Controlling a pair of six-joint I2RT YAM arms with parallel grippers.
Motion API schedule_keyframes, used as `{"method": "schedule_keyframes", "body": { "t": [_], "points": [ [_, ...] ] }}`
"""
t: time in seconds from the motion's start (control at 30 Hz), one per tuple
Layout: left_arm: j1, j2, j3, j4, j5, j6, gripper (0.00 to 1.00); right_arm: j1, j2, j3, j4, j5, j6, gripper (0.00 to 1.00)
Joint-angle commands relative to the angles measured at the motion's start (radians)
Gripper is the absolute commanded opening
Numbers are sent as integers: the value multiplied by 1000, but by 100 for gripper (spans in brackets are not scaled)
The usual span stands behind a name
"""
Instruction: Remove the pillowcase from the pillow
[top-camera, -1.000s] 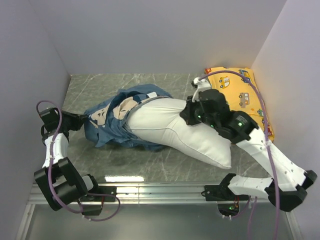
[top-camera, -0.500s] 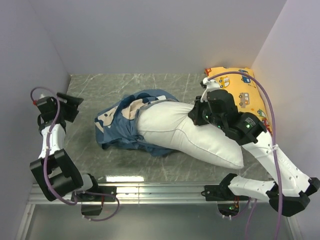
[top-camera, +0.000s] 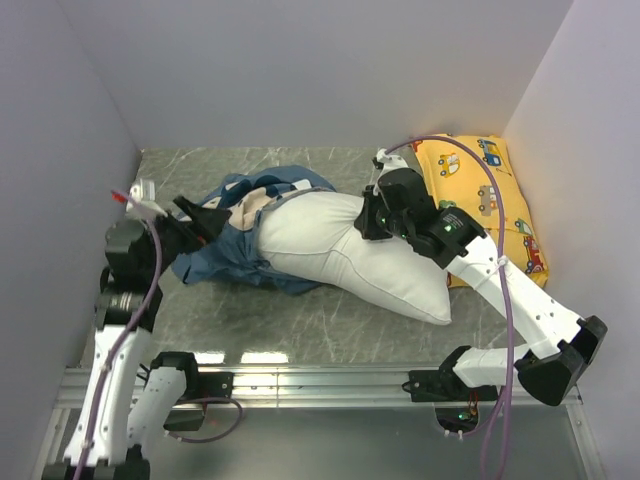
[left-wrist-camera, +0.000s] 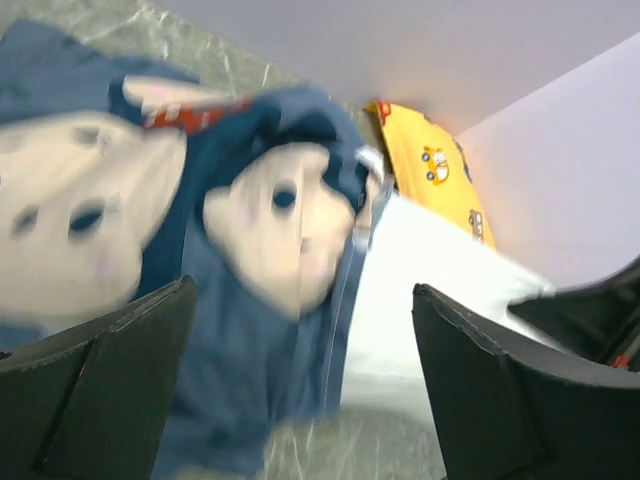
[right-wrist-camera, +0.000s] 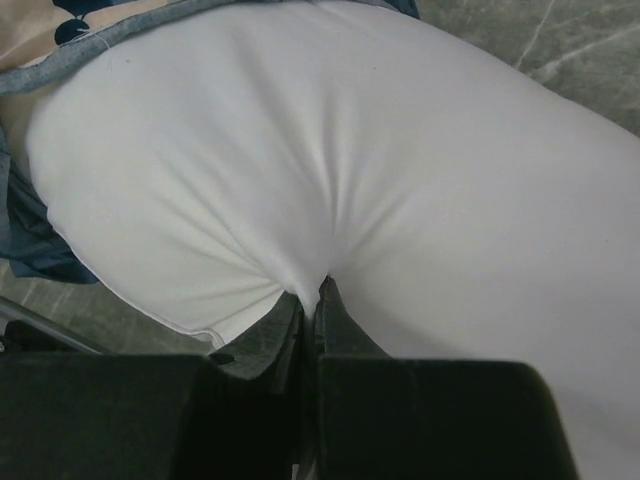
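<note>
The white pillow lies slantwise in the middle of the table, its left end still inside the bunched blue pillowcase. My right gripper is shut on a pinch of pillow fabric at the pillow's upper right side; in the right wrist view the pillow puckers into the right gripper. My left gripper is open at the pillowcase's left edge. In the left wrist view the left gripper frames the pillowcase and the pillow, with nothing between its fingers.
A yellow car-print pillow leans in the back right corner, just behind my right arm. Grey walls close in the table on the left, back and right. A metal rail runs along the near edge.
My left gripper opened and let go of the pillowcase, swung back toward the left wall, then returned to the pillowcase's left edge. The right gripper shifted the pillow right, then back left.
</note>
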Motion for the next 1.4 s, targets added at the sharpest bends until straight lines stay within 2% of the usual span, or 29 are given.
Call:
{"method": "schedule_keyframes", "body": {
  "t": [0.0,0.13,0.3,0.47,0.6,0.7,0.77,0.8,0.83,0.87,0.97,1.0,1.1,1.23,1.37],
  "points": [
    [-53,-130,-78,-161,-186,-34,95,-9,-3,101,133,5,28,0],
    [-76,-305,-153,-229,-238,-92,94,-6,18,123,125,5,25,0],
    [-76,-331,-236,-224,-202,-138,97,-8,20,129,125,22,28,0],
    [-77,-325,-349,-45,-85,-172,99,-8,11,111,125,23,35,0],
    [-82,-311,-386,37,-76,-189,99,-6,0,101,120,25,35,0],
    [-82,-310,-421,176,-54,-206,97,-6,-3,95,126,12,39,0],
    [-83,-244,-437,228,-28,-212,85,-6,-5,91,129,3,40,0],
    [-83,-216,-438,298,5,-213,70,-6,-8,91,131,2,39,0],
    [-83,-186,-449,328,12,-213,61,-6,-8,91,131,-3,39,0],
    [-83,-178,-447,348,6,-215,38,-6,-11,91,128,-4,37,0],
    [-83,-145,-400,348,-24,-181,13,-2,-18,83,128,-27,32,0],
    [-83,-142,-380,333,-43,-155,0,-2,-22,81,126,-35,31,0],
    [-83,-196,-281,214,-108,-97,0,12,-31,80,126,-60,22,0],
    [-83,-291,-19,-22,-256,18,1,32,-48,94,116,-122,9,0],
    [-83,-257,157,-61,-226,92,1,87,-66,127,123,-233,9,0]
  ]
}}
